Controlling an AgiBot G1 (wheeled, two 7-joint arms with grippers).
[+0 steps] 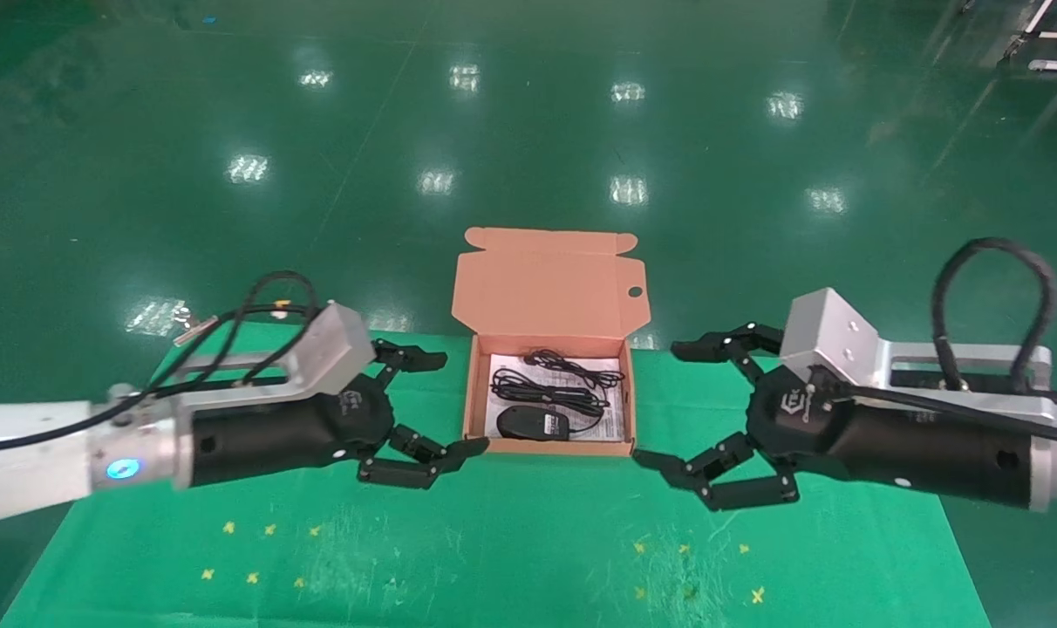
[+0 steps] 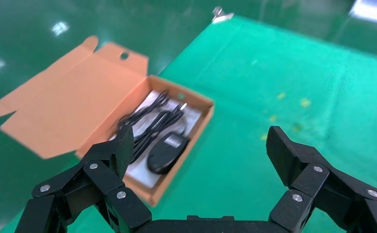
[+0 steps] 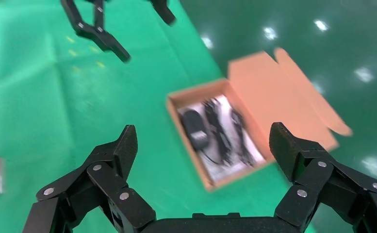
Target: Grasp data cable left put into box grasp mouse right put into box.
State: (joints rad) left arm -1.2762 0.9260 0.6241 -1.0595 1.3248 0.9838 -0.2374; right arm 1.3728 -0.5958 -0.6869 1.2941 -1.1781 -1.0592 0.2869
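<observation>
The orange-pink box point(image 1: 469, 397) stands open at the table's far middle, its flap lid point(image 1: 546, 279) lying back. Inside, on a white leaflet point(image 1: 614, 417), lie the black mouse point(image 1: 533, 424) and looped black cable point(image 1: 546, 388); I cannot tell the data cable from the mouse's cord. My left gripper point(image 1: 459, 402) is open and empty just left of the box. My right gripper point(image 1: 659, 403) is open and empty just right of it. The left wrist view shows its gripper point(image 2: 201, 141), the mouse point(image 2: 167, 151) and cable point(image 2: 150, 121). The right wrist view shows its gripper point(image 3: 203, 138), the mouse point(image 3: 196, 127) and cable point(image 3: 225, 131).
A green cloth point(image 1: 511, 541) covers the table, with small yellow marks point(image 1: 258, 554) near the front. Shiny green floor point(image 1: 528, 131) lies beyond the far edge. The left gripper point(image 3: 123, 29) also shows far off in the right wrist view.
</observation>
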